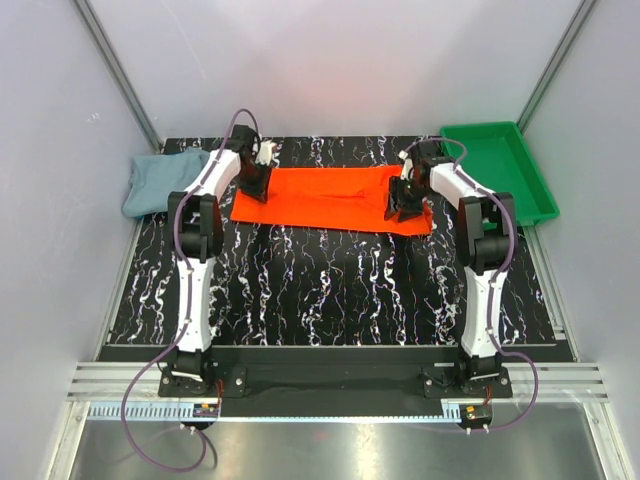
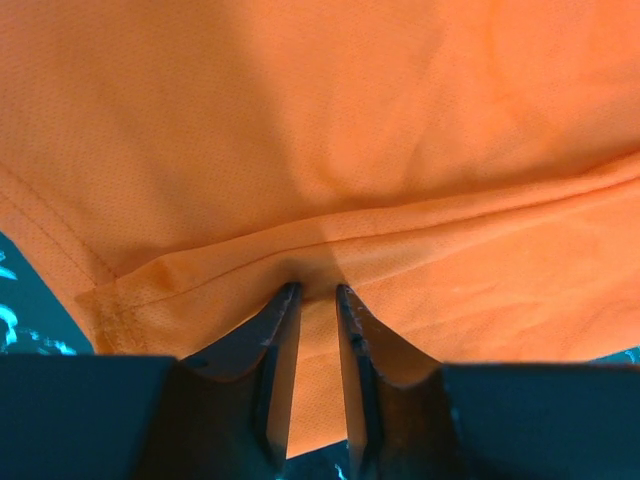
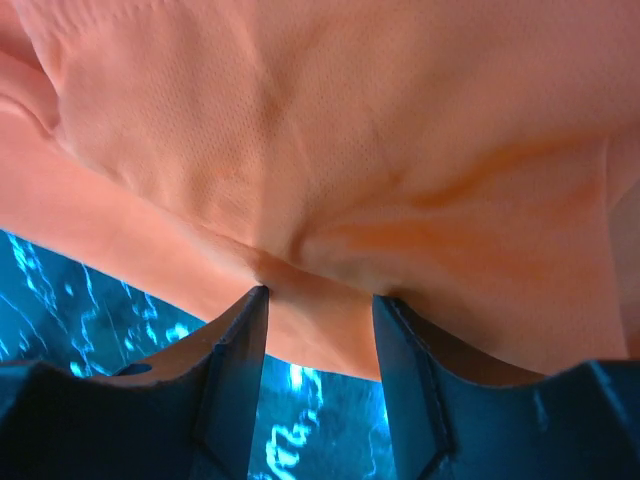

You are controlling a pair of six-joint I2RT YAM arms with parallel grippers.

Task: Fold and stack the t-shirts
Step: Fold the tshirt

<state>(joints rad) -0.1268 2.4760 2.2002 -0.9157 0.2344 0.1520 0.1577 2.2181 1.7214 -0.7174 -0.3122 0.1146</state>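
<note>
On marbled table (image 1: 300,290), orange-red mesh t-shirt (image 1: 330,198); left fingers (image 2: 272,350) near-closed at stitched hem (image 2: 450,203), grip unclear; right fingers (image 3: 245,350) released.

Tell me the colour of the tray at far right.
The tray is green, clearest in the top external view.

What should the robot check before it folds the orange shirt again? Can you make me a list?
1. The orange shirt lies in a long flat strip on the table: ok.
2. The left gripper is at the shirt's left end, cloth at its tips: ok.
3. Left hold is firm: cannot tell; the jaws stand slightly apart.
4. The right gripper is at the right end, cloth bunched at its tips: ok. Firm hold: cannot tell.
5. The grey-blue shirt is out of the way, far left: ok.
6. The green tray is off to the far right: ok.
</note>
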